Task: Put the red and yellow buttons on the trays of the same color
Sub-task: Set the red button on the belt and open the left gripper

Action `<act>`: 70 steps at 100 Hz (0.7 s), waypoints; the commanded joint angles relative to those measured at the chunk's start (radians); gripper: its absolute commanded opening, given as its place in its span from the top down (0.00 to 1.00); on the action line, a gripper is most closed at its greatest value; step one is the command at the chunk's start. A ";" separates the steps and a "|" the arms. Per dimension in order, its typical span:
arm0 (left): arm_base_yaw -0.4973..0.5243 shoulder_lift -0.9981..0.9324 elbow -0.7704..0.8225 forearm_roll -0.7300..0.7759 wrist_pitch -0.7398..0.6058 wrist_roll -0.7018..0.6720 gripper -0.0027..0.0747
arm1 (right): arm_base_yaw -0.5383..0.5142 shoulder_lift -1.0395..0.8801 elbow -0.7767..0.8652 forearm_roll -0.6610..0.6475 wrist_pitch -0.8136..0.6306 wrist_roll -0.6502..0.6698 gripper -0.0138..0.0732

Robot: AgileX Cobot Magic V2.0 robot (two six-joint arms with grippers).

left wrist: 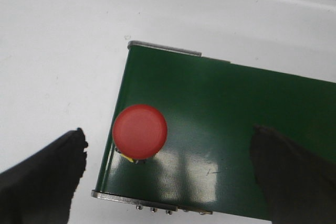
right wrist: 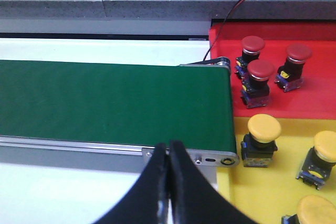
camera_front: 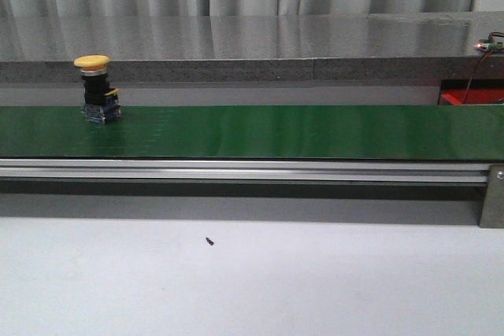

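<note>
A yellow button [camera_front: 96,88] stands upright on the green belt [camera_front: 276,131] at the left of the front view. A red button [left wrist: 140,131] stands near the belt's end [left wrist: 210,119] in the left wrist view. My left gripper [left wrist: 168,177] hangs over it, open, with one finger [left wrist: 47,177] off the belt's side and the other [left wrist: 294,177] over the belt. My right gripper [right wrist: 168,153] is shut on nothing, near the belt's other end. Beyond that end lie the red tray [right wrist: 315,98] and the yellow tray [right wrist: 252,192].
Three red buttons [right wrist: 260,80] stand on the red tray and three yellow ones [right wrist: 262,137] on the yellow tray. An aluminium rail [camera_front: 236,169] edges the belt. A grey ledge [camera_front: 236,49] with wires [camera_front: 482,53] runs behind. A small dark speck [camera_front: 209,241] lies on the white table.
</note>
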 commanded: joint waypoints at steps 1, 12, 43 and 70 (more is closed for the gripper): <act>-0.016 -0.084 -0.029 -0.054 -0.023 0.059 0.30 | 0.002 0.001 -0.027 0.011 -0.068 -0.008 0.98; -0.046 -0.138 -0.005 -0.049 -0.024 0.059 0.59 | 0.002 0.001 -0.027 0.011 -0.068 -0.008 0.98; -0.194 -0.312 0.155 -0.054 -0.061 0.083 0.99 | 0.002 0.001 -0.027 0.011 -0.066 -0.008 0.98; -0.231 -0.471 0.321 -0.120 -0.089 0.083 0.99 | 0.002 0.001 -0.027 0.011 -0.068 -0.008 0.98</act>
